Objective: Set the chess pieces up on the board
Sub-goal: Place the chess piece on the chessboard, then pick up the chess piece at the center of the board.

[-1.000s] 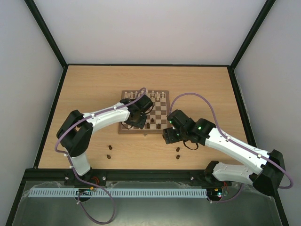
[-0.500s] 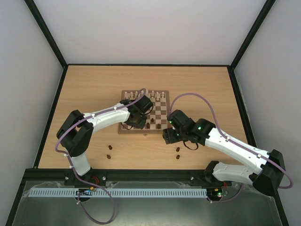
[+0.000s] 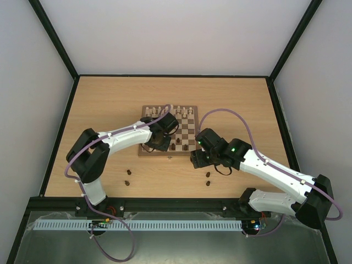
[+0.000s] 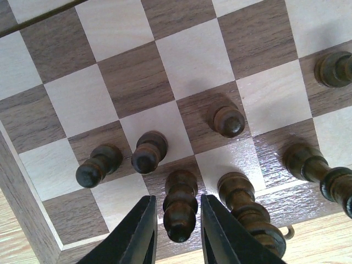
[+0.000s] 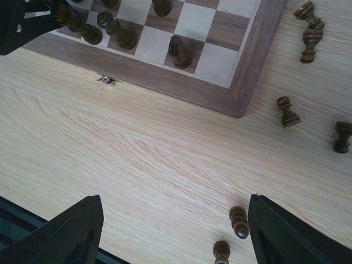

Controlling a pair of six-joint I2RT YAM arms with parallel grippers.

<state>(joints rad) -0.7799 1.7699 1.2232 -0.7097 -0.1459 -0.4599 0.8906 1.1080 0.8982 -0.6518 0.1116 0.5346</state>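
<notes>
Two black fingers of the left gripper (image 4: 177,199) stand at the bottom edge of the left wrist view. They flank one dark brown turned wooden chess piece (image 4: 180,208). It stands in the lowest row of the square wooden chessboard with light and dark checkered squares (image 4: 27,220), close to its mid-brown frame. A sliver of board shows between the left-hand finger and the piece. The other finger lies so close that touch cannot be ruled out. The jaws look slack and only slightly parted, not clenched on the piece.

Just right of it stands a taller dark piece (image 4: 242,201). Up and to the left are two dark pawns (image 4: 148,154), and a third pawn (image 4: 228,120) sits near the frame's centre.

In the right wrist view the right gripper (image 5: 175,201) has its jaws spread wide at the lower corners, grasping nothing, above the pale wood-grain table (image 5: 137,154). Two loose dark pieces (image 5: 238,221) sit on the table near the bottom edge. Four other dark pieces (image 5: 287,111) are scattered off the board at the upper right.

From the top view the board lies mid-table, with pale cream pieces (image 3: 165,109) along its upper edge. The left gripper is over the board's lower left part, and the right gripper is just off its lower right corner. A further dark pair (image 3: 130,172) rests on the table at lower left.
</notes>
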